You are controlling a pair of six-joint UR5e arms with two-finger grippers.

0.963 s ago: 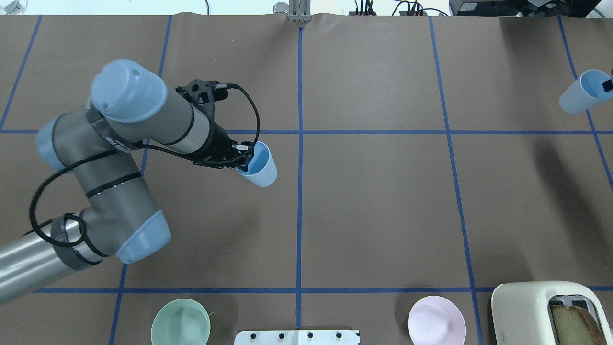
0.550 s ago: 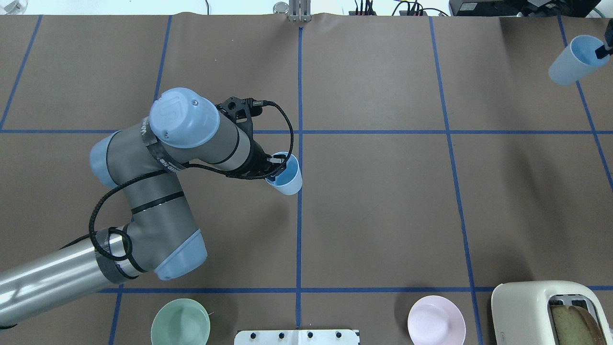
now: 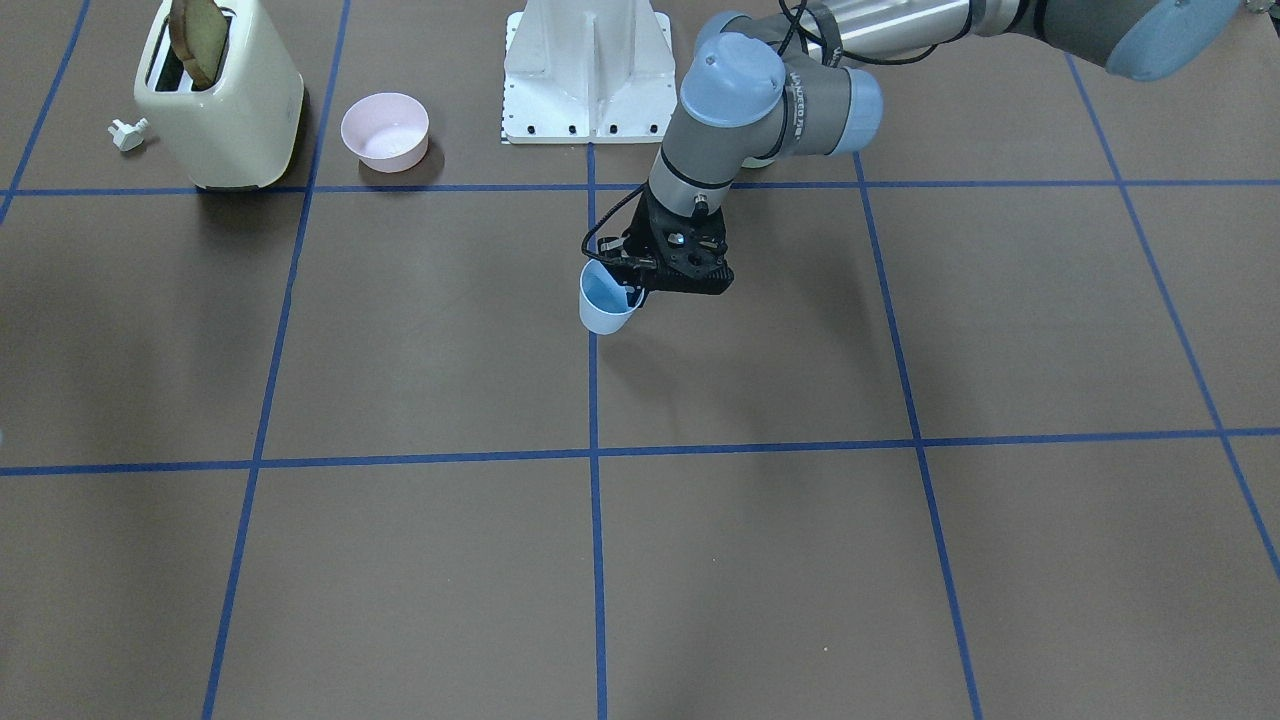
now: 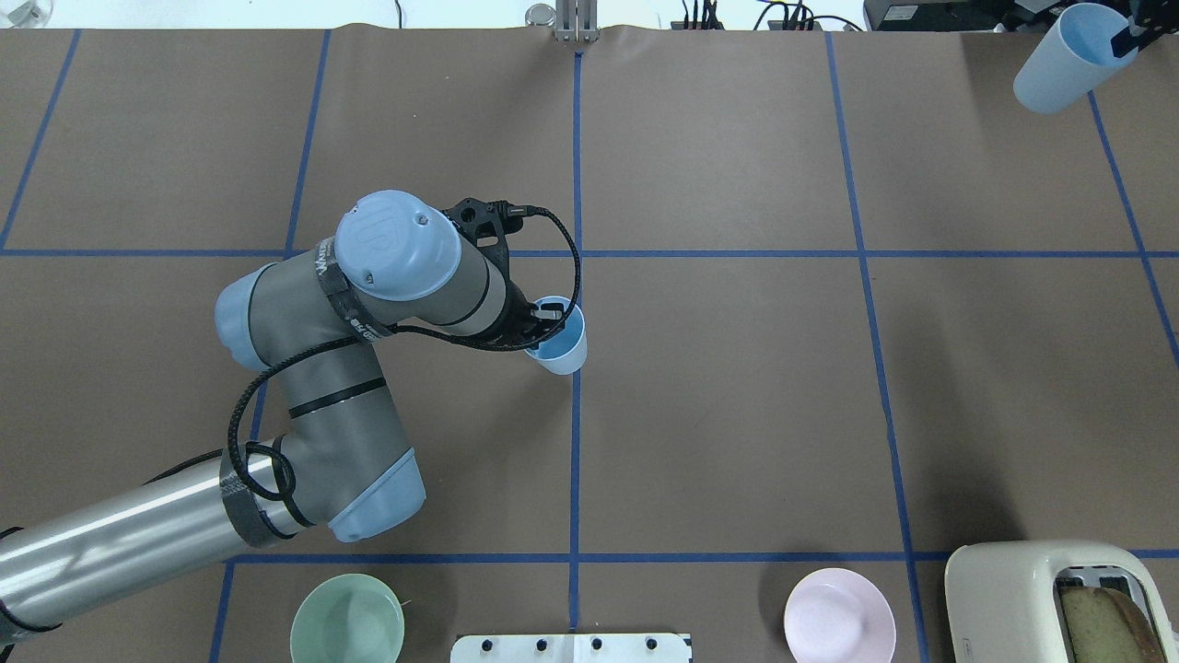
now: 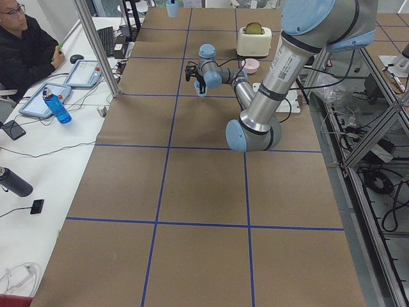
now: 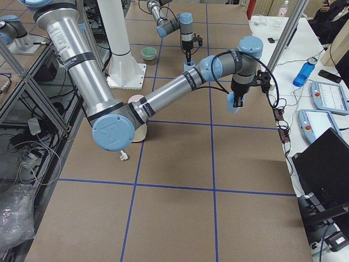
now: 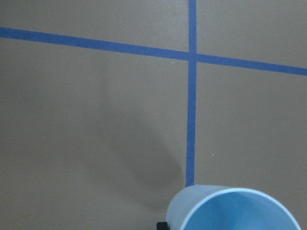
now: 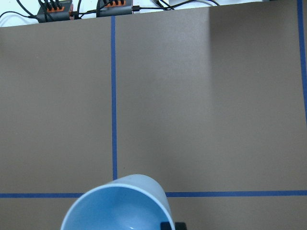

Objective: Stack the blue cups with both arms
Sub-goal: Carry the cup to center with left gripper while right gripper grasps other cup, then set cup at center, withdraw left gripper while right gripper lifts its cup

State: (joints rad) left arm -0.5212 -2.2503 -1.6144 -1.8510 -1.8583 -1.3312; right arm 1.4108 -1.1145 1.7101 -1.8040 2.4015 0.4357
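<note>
My left gripper [image 4: 543, 319] is shut on the rim of one blue cup [image 4: 559, 338], one finger inside it. It holds the cup upright at the table's centre line, low over or on the paper; I cannot tell which. The cup shows in the front view [image 3: 604, 300] and at the bottom of the left wrist view [image 7: 235, 211]. My right gripper [image 4: 1129, 38] is shut on the rim of the second blue cup [image 4: 1059, 61], held nearly upright and high near the far right corner. That cup shows in the right side view [image 6: 234, 102] and the right wrist view [image 8: 120, 203].
A cream toaster [image 4: 1050, 599] with bread stands at the near right, a pink bowl [image 4: 838, 615] beside it. A sage-green bowl [image 4: 347, 619] sits near left. The white pedestal [image 3: 590, 70] stands between them. An operator [image 5: 25, 45] sits at the side desk.
My left arm has carried its cup to the right, onto the centre line. My right gripper has moved its cup toward the far edge and slightly left.
</note>
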